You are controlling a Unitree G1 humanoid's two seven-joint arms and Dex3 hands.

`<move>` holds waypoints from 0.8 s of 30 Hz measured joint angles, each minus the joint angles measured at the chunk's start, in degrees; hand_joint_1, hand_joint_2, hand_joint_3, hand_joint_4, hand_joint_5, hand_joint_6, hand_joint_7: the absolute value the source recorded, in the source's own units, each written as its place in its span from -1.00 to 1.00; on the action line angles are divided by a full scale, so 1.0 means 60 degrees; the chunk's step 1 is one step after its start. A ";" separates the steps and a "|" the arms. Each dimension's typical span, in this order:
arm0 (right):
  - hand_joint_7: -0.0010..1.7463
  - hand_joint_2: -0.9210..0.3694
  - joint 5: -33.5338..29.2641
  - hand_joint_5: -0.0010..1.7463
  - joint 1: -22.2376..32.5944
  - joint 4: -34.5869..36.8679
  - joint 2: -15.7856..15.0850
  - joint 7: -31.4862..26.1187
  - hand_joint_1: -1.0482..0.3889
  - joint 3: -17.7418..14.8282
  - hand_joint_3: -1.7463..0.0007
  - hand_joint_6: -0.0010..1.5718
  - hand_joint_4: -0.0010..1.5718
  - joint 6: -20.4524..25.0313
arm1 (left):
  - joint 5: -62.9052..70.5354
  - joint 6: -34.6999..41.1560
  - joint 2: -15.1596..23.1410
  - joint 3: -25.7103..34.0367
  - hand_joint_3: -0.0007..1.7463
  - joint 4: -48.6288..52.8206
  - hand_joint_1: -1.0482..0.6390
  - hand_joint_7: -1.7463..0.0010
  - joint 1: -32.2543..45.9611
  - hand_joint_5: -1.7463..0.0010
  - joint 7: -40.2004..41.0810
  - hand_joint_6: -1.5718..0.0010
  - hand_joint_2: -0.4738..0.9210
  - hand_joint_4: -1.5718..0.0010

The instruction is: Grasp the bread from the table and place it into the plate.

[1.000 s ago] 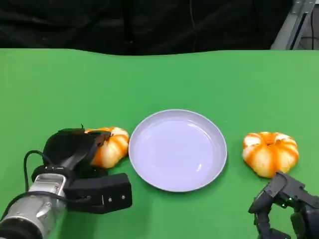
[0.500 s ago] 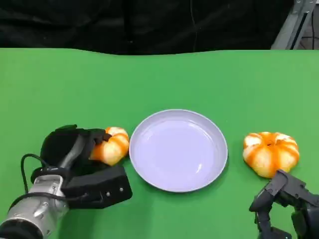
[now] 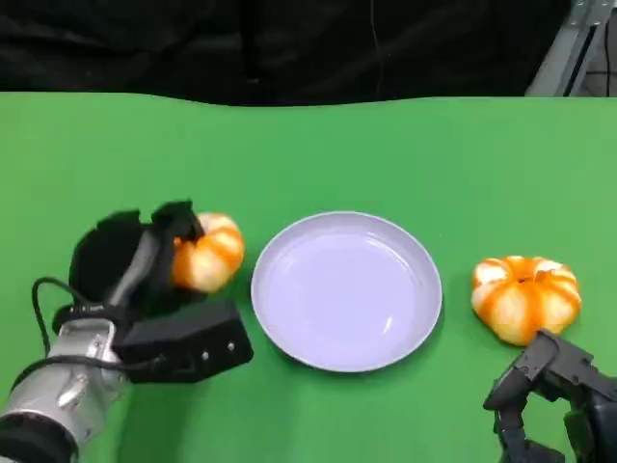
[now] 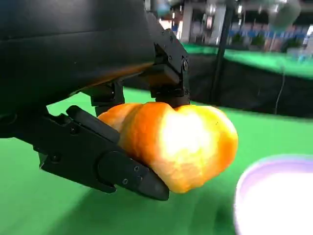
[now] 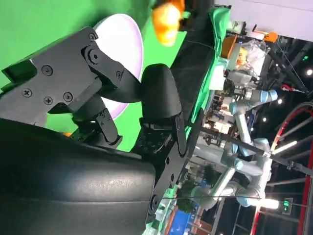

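Orange-and-white glazed bread roll rose off your green worktop in the left hand, fingers clamped around it; carry to the round lilac plate was next.

Left hand clenched, right hand idle
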 measured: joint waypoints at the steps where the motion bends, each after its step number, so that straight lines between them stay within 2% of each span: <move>1: 0.73 -0.38 0.0011 1.00 0.0000 0.0013 -0.0002 0.0003 0.29 -0.0004 -0.36 -0.03 0.06 -0.0008 | -0.0001 -0.0018 0.0000 0.0048 -0.91 -0.0134 0.17 -0.99 0.0000 -1.00 0.0051 0.21 0.99 0.12; 6: 0.74 -0.39 0.0058 1.00 -0.0001 0.0042 -0.0026 0.0066 0.31 -0.0014 -0.36 -0.04 0.05 -0.0054 | -0.0029 -0.0012 -0.0030 0.0136 -0.80 -0.0975 0.16 -1.00 0.0003 -1.00 -0.0022 0.21 1.00 0.14; 14: 0.74 -0.39 0.0053 1.00 0.0008 0.0041 -0.0038 0.0061 0.29 -0.0015 -0.36 -0.04 0.06 -0.0060 | -0.0039 0.0068 -0.0127 0.0152 -0.78 -0.1612 0.17 -1.00 0.0014 -1.00 -0.0463 0.21 0.98 0.14; 18: 0.73 -0.38 -0.0063 1.00 -0.0034 0.0042 0.0047 0.0003 0.28 0.0027 -0.37 -0.03 0.07 -0.0067 | 0.0017 0.0171 -0.0664 -0.0084 -0.78 -0.2234 0.18 -1.00 0.0013 -1.00 -0.0830 0.20 0.97 0.13; 21: 0.74 -0.38 -0.0150 1.00 -0.0009 0.0037 0.0074 -0.0045 0.26 0.0024 -0.38 -0.04 0.06 -0.0069 | 0.0060 0.0198 -0.0839 -0.0192 -0.75 -0.2474 0.17 -0.81 0.0011 -1.00 -0.1012 0.15 0.97 0.17; 24: 0.74 -0.38 -0.0236 1.00 0.0058 0.0014 0.0093 -0.0128 0.26 0.0044 -0.38 -0.05 0.06 -0.0048 | 0.0080 0.0213 -0.0941 -0.0370 -0.74 -0.2775 0.16 -0.77 0.0012 -1.00 -0.1536 0.13 0.97 0.18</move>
